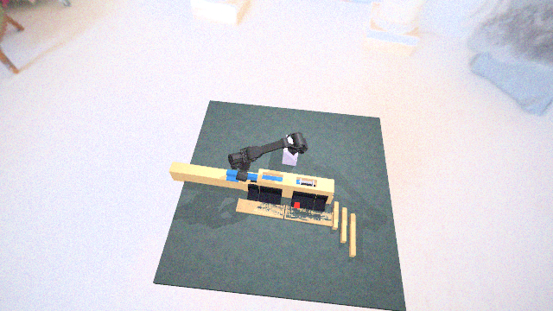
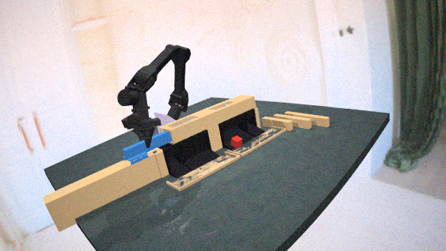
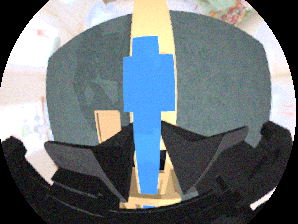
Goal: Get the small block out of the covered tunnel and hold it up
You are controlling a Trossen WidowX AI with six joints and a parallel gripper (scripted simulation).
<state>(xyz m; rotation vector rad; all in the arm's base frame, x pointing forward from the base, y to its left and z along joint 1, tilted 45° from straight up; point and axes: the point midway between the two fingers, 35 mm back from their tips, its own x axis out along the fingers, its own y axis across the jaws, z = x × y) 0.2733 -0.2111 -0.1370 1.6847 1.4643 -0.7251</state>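
Observation:
A blue handle (image 1: pixel 232 174) (image 2: pixel 135 150) (image 3: pixel 148 82) sticks out of the left end of the wooden tunnel (image 1: pixel 287 193) (image 2: pixel 214 140) and lies along the wooden rail. More blue shows through the tunnel's left top slot. My gripper (image 1: pixel 242 176) (image 2: pixel 148 144) (image 3: pixel 148 124) points down over the handle just outside the tunnel's end. Its fingers are shut on the handle, one against each side. A small red block (image 1: pixel 296 205) (image 2: pixel 236 141) sits low at the tunnel's right side window. The cage is mostly hidden; something pale shows in the right top slot.
The long wooden rail (image 1: pixel 203 175) (image 2: pixel 104 186) runs left past the table edge. Two low wooden trays lie along the tunnel's front. Three loose wooden rods lie beyond the tunnel's right end, one of them here (image 1: pixel 352 235) (image 2: pixel 308 120). A pale purple piece (image 1: pixel 289 158) stands behind the tunnel.

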